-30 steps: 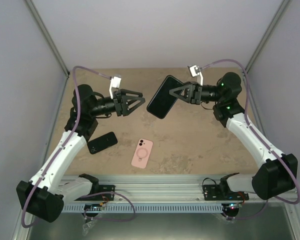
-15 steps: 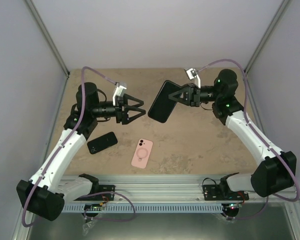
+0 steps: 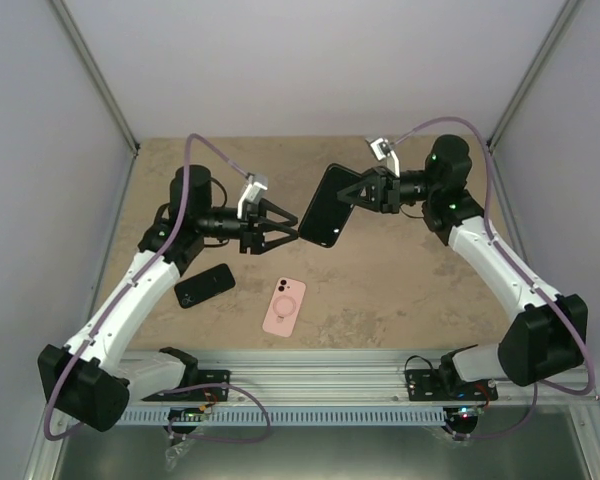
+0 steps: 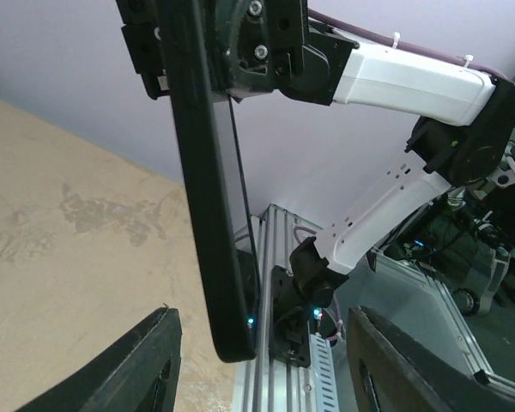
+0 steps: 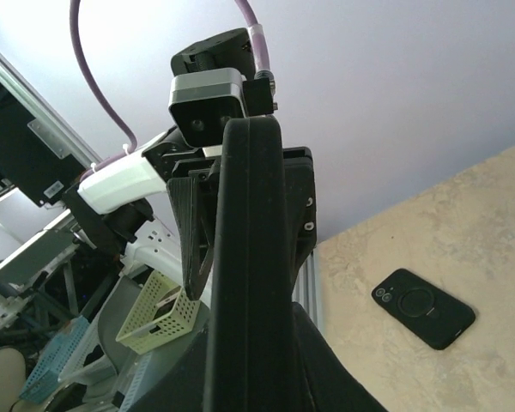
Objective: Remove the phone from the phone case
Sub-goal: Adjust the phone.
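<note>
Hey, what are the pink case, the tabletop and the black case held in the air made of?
The pink case looks like silicone or soft plastic: matte, even colour, no glare. The tabletop is beige with mottled stone-like patches, dull; stone or printed laminate, hard to tell. The black case in the right gripper shows a matte rounded edge, probably plastic or silicone.
</note>
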Robot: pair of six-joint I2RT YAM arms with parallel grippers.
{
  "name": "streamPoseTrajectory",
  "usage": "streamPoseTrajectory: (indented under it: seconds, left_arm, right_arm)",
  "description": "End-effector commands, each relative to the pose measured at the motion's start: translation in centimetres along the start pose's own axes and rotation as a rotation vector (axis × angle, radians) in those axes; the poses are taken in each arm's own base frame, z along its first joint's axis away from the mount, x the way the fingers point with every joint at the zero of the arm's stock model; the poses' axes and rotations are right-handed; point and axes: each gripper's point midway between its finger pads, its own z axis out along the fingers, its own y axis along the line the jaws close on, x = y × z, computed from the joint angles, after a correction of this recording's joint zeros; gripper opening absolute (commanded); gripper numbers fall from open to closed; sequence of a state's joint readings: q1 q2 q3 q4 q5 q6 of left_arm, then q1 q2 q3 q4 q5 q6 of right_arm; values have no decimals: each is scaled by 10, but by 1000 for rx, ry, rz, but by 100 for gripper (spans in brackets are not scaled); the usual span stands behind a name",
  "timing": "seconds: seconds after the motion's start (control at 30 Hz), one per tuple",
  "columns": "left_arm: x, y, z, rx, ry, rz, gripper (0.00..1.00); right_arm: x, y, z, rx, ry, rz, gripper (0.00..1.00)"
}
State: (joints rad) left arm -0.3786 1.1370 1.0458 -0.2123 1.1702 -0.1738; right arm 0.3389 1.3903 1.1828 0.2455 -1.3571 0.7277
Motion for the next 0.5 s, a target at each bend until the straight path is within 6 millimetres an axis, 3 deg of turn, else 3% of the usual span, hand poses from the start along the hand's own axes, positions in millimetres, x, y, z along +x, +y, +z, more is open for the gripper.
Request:
streamPoseTrajectory:
  seconds: [0.0, 0.2, 0.47]
  left_arm:
    - [6, -5, 7, 38, 22, 25, 52]
    - [8, 4, 10, -5, 17, 14, 43]
    - [1, 5, 11, -8, 3, 8, 42]
  right_arm:
    - [-14, 17, -9, 18, -58, -50, 1]
    - [-15, 21, -17, 31, -84, -40, 1]
    - [-15, 19, -16, 29, -85, -25, 1]
